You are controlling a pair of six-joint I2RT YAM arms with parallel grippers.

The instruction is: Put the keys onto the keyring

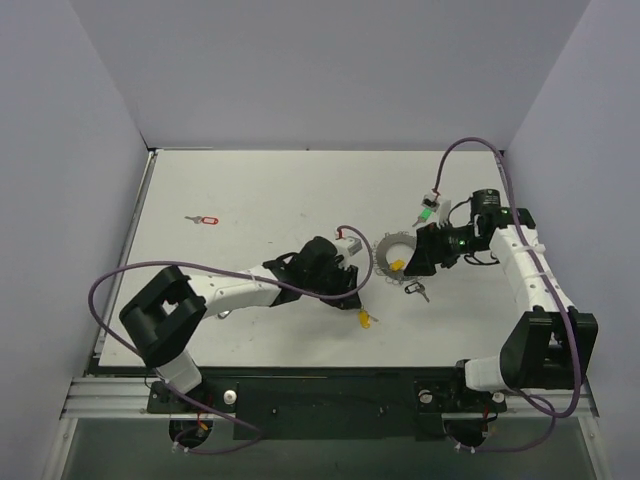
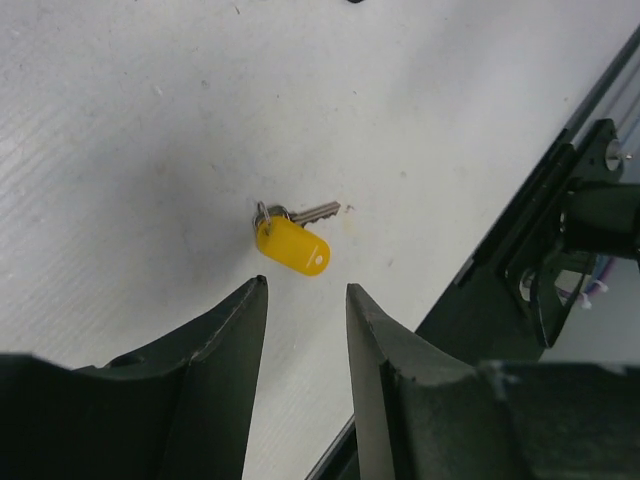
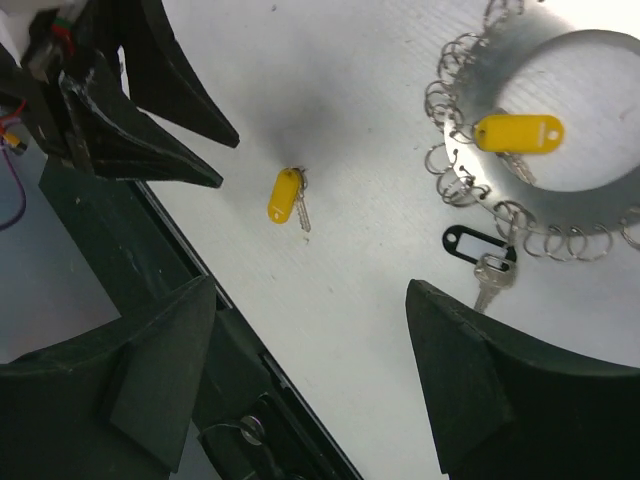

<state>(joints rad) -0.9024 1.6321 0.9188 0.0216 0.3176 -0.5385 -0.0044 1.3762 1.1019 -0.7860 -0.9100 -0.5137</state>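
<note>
The keyring [image 1: 385, 250] is a silver hoop edged with small rings, right of table centre; it also shows in the right wrist view [image 3: 565, 208]. A yellow-tagged key [image 3: 518, 133] hangs on its rim. A dark-tagged key [image 3: 478, 243] lies touching its near rim. A loose yellow-tagged key [image 2: 293, 245] lies flat on the table just ahead of my partly open, empty left gripper [image 2: 305, 290]; it also shows in the top view [image 1: 367, 319]. My right gripper [image 3: 310, 300] is wide open and empty, above the table by the keyring's right side. A red-tagged key [image 1: 205, 219] lies far left.
The table's black front rail [image 3: 215, 330] runs well clear of the right gripper. The left gripper's fingers [image 3: 170, 120] show at the right wrist view's upper left. Purple cables [image 1: 110, 285] loop off both arms. Grey walls enclose the table on three sides.
</note>
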